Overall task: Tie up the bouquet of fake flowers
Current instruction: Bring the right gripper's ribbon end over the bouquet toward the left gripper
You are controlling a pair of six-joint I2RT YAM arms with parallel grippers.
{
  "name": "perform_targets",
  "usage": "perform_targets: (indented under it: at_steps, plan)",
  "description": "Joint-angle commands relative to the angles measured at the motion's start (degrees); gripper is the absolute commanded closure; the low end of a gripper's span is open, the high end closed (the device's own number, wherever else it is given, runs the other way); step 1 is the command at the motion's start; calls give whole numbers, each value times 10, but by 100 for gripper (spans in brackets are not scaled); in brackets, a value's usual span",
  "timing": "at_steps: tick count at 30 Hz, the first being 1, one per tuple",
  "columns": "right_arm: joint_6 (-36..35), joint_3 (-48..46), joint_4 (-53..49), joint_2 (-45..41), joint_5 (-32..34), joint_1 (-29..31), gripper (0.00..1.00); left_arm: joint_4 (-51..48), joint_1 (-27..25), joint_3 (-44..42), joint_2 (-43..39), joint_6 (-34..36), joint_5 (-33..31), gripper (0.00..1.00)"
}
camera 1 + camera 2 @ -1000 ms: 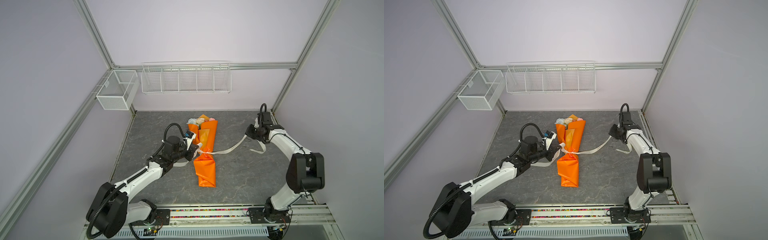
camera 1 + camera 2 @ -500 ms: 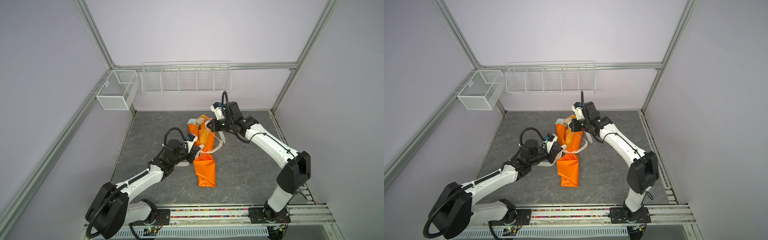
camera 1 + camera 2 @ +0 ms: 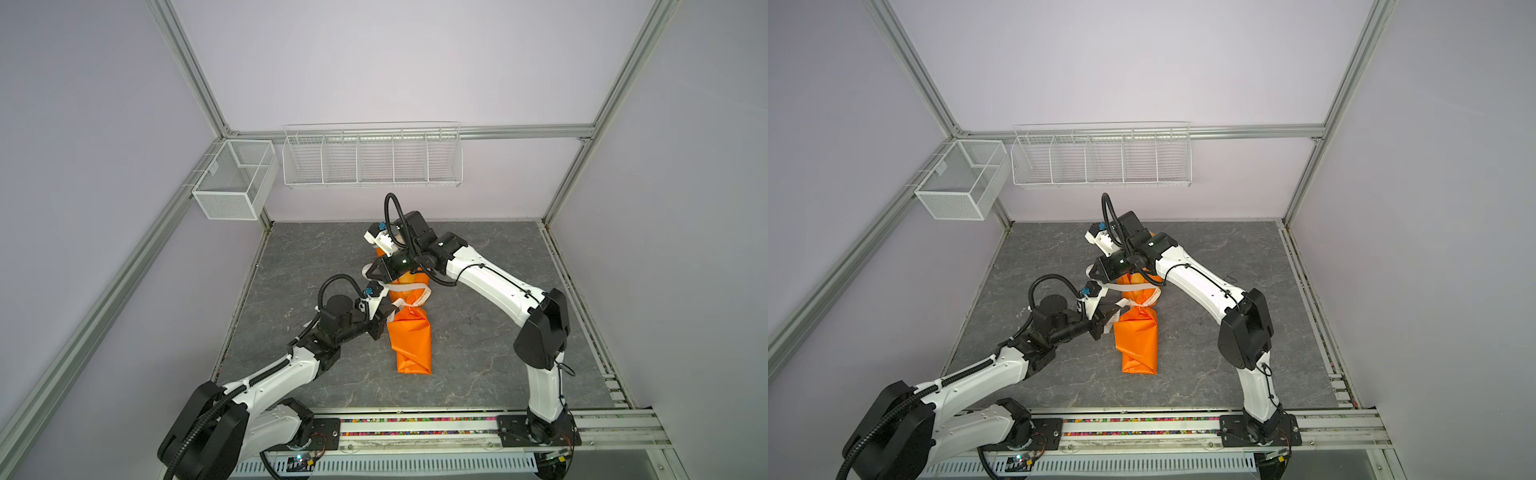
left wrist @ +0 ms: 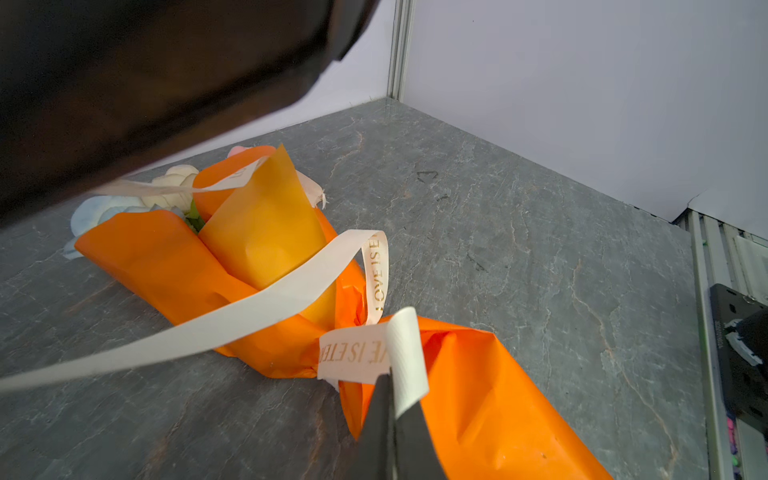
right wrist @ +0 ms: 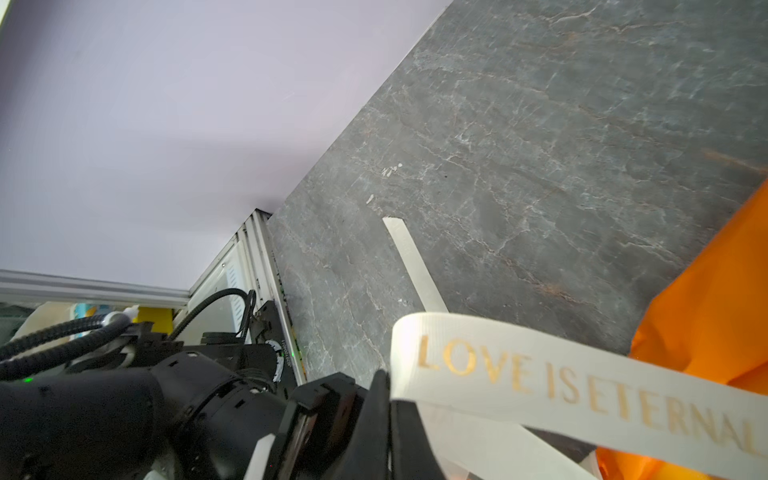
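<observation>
The bouquet [image 3: 409, 336], in orange paper, lies mid-tabletop [image 3: 478, 353]. The left gripper [image 4: 390, 386] pinches the ribbon [image 4: 266, 307] at the bouquet's waist. The right gripper [image 5: 388, 399] pinches another stretch, raised beside the flowers.

The bouquet of fake flowers [image 3: 409, 338] lies flat mid-counter [image 3: 478, 365], wrapped in orange paper [image 3: 1136, 340]; cream, pale blue and pink blooms [image 4: 174, 187] peek from its wide far end; a cream ribbon [image 4: 357, 353] crosses the pinched waist.
</observation>
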Motion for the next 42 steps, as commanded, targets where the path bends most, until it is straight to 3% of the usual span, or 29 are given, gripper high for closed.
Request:
perform_targets:
  at_steps: [1,3,5,7,11,14,17,21,26,29,33,42]
  plan:
    - [-21,38,-36,41,-69,0,87,39,-4,-9,-12,13,11,100]
    - [-35,71,-81,60,-48,-1,80,39,-4,-8,-10,14,11,100]
    - [-55,93,-127,56,20,-3,72,33,-4,-5,-10,16,7,100]
    - [-32,69,-122,28,82,-20,65,32,-4,-3,-9,17,4,100]
    - [33,-45,-51,-72,108,-73,51,29,-4,1,-10,19,-4,100]
    - [96,-162,24,-166,113,-108,48,26,-4,6,-8,17,-7,100]
    - [159,-289,90,-255,121,-124,35,21,-4,13,-2,15,-5,100]
    - [227,-401,133,-329,107,-123,36,9,-4,28,6,13,-2,100]
    - [431,-504,162,-375,128,-104,38,9,-5,36,16,19,0,100]
    - [527,-551,241,-378,118,-85,37,1,-5,43,25,26,4,100]
    - [603,-547,289,-352,105,-60,34,-15,-4,55,33,30,0,100]
    - [737,-549,374,-307,142,-19,28,-35,-4,70,42,32,0,100]
